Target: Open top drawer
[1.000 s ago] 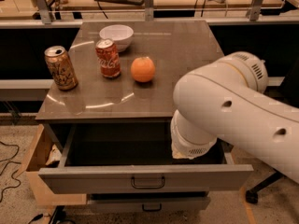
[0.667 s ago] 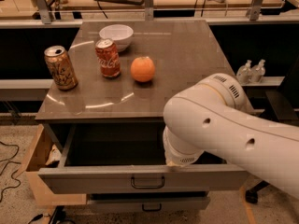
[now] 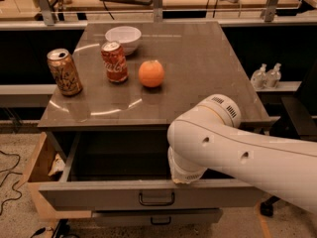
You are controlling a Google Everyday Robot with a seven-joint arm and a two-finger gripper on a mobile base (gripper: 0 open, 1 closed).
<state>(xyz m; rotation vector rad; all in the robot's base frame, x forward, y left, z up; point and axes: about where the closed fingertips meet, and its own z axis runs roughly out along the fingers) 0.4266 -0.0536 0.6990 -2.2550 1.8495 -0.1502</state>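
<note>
Camera view has the tool (image 3: 184, 177) at the low end of the white arm (image 3: 237, 152), down at the right part of the top drawer (image 3: 99, 198), just behind its front panel. The arm's bulk covers it, so I cannot tell whether it is spread or pressed together. The top drawer stands open under the bench (image 3: 198, 83), its deep grey inside showing and its dark loop handle (image 3: 156, 199) at centre. A narrower drawer (image 3: 158, 217) sits shut below. On the bench stand a gold can (image 3: 64, 72), a red can (image 3: 114, 62), an orange (image 3: 151, 73) and a white bowl (image 3: 123, 36). A tan wooden box (image 3: 35, 167) sits at the left.
</note>
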